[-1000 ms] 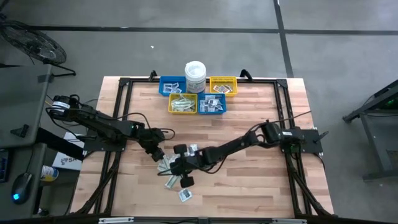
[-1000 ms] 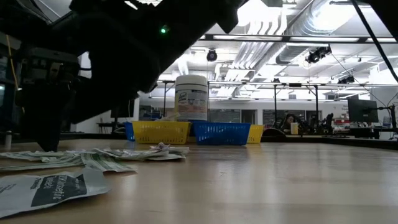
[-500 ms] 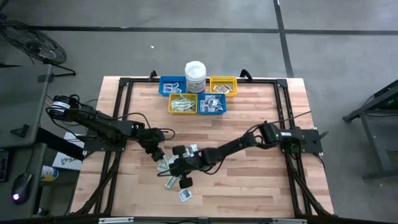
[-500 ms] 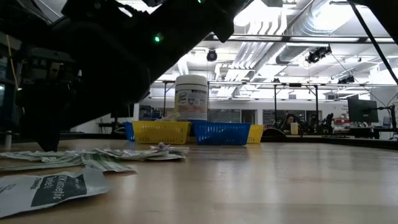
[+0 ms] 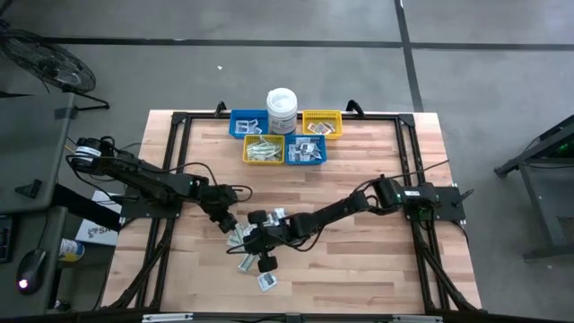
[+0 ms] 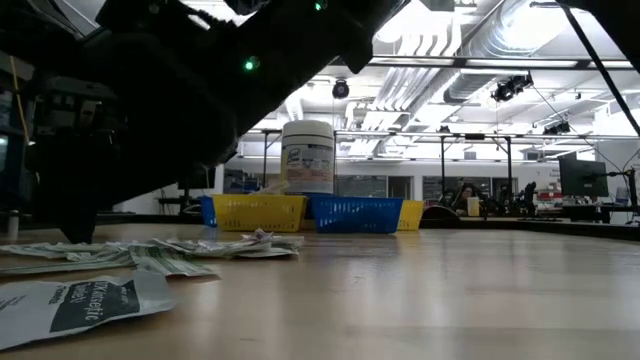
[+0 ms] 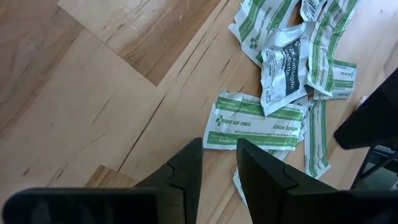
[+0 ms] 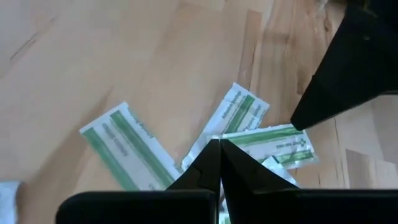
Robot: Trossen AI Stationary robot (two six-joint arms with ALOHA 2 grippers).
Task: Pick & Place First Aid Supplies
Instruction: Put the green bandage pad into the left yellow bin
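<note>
Packets (image 5: 240, 240): loose pile, well short of the bins (image 5: 285, 136).
Right gripper (image 5: 260, 249): over the pile, fingers pinched together, nothing held.
Left gripper (image 7: 219, 144): beside pile, part-open (empty).
Change: none; no pick started.

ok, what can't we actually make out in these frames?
- High view: print on the packets in the bins is too small to read.
- Low view: a dark arm close to the lens hides the left of the room behind it.
- Right wrist view: the right gripper is shut; whether it pinches a green-and-white strip is hidden behind its fingers.
- Left wrist view: pile cut off by the edge.
</note>
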